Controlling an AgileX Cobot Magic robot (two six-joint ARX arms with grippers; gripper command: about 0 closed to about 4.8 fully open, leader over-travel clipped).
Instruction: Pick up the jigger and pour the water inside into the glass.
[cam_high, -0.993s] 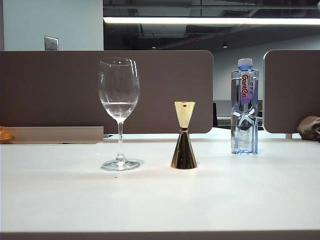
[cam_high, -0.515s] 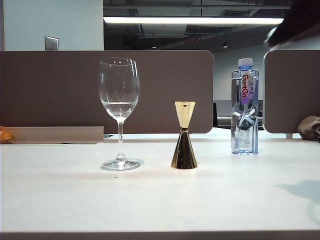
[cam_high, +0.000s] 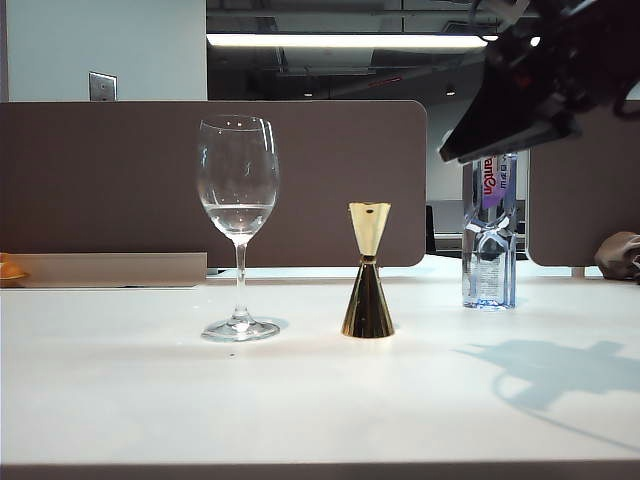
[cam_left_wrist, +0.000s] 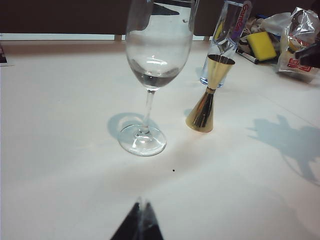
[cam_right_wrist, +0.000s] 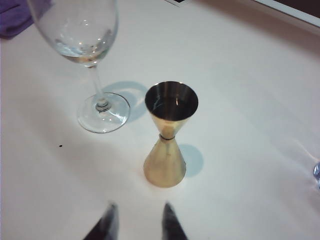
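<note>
Right gripper (cam_right_wrist: 136, 220) is hanging above the table (cam_high: 300, 400), up high at the right of the exterior view in front of the bottle (cam_high: 489, 250); its two fingertips are standing partly apart with a clear gap, holding nothing. Just beyond them the jigger (cam_right_wrist: 170, 135) is standing upright, untouched, near the middle of the table, with the glass (cam_right_wrist: 85, 60) close beside it and the bottle further off on its other side.

Left gripper (cam_left_wrist: 138, 225) is sitting low and well back from the glass, tips together, empty.

Risks, as judgement: the waist is narrow and the gold metal is slick, so an off-centre pinch is likely tipping the jigger and spilling the water (cam_right_wrist: 171, 102). The glass is standing near enough that a wide finger or a careless swing is likely clipping its bowl or stem.

Table is plain white, smooth, showing the arm's shadow. Brown partitions are standing behind, office ceiling lights beyond, clutter at the far right edge.
</note>
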